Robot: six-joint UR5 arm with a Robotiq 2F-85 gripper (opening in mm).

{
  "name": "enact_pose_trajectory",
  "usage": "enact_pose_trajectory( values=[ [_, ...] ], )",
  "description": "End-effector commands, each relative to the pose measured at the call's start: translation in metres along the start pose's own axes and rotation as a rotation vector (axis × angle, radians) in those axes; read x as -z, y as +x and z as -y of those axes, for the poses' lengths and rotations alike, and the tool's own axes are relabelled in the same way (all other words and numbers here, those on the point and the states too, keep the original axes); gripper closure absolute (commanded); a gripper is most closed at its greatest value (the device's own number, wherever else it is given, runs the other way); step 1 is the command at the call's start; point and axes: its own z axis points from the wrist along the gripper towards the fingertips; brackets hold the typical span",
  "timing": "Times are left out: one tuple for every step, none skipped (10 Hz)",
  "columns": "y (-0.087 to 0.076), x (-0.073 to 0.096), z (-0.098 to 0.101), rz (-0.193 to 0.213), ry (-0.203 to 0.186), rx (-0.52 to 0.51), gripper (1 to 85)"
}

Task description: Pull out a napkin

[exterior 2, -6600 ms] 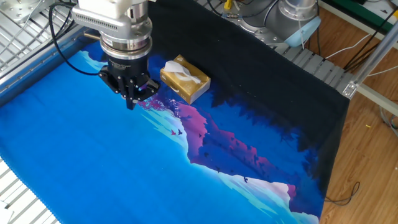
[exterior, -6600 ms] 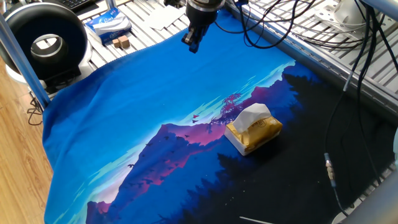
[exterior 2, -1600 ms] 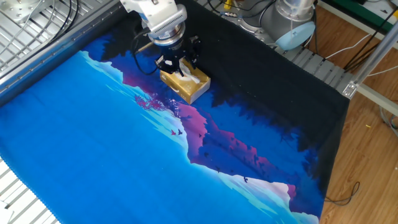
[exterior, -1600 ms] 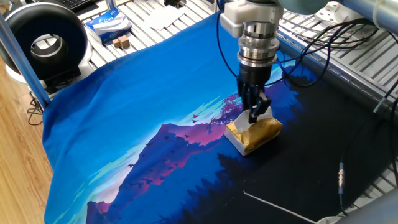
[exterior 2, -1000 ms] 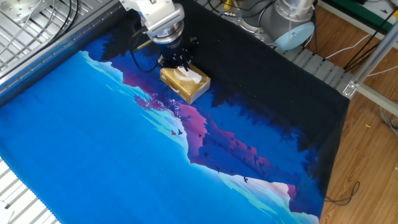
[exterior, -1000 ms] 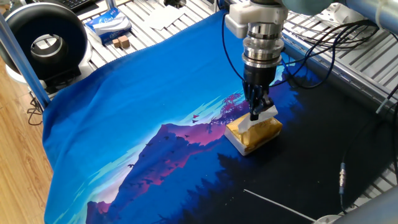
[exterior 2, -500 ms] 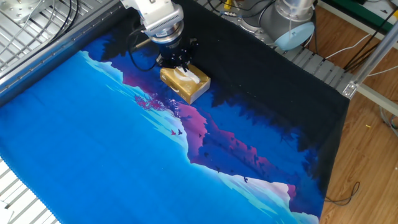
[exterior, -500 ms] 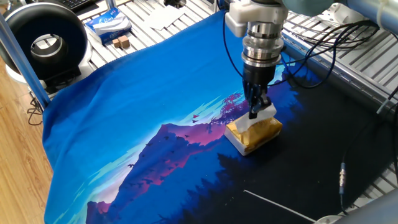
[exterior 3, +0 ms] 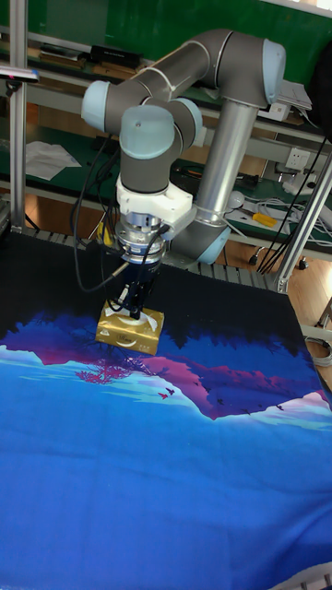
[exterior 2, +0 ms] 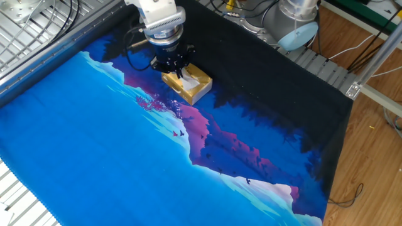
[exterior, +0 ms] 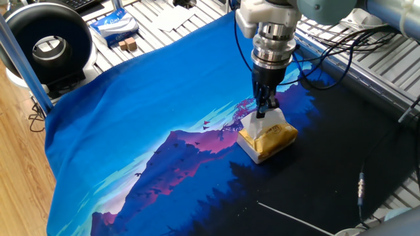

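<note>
In one fixed view, the gripper stands upright over the golden-yellow pack, its jaws drawn narrow on the peak of the napkin, which rises as a white tent from the pack's top slot. The pack rests on the printed cloth covering the worktop.

In the other fixed view, the gripper hides only the tip of the napkin; most of the white sheet shows on the pack.

In the tall fixed view, the napkin is pinched close above the pack. The grasp looks made; drawing the sheet fully free is left.
</note>
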Motion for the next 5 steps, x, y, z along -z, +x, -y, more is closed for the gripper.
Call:
enact_pose_trajectory(
  values=[
    [-0.0040, 0.0057, 0.0037, 0.008, 0.019, -0.013, 84.7],
    [-0.0019, 0.0077, 0.0052, -0.001, 0.024, -0.013, 84.7],
    [-0.0012, 0.0097, 0.0059, -0.005, 0.027, -0.012, 84.7],
    [-0.0009, 0.0110, 0.0049, -0.008, 0.025, -0.014, 84.7],
    [-0.0007, 0.0120, 0.0034, -0.010, 0.021, -0.017, 84.7]
  ],
)
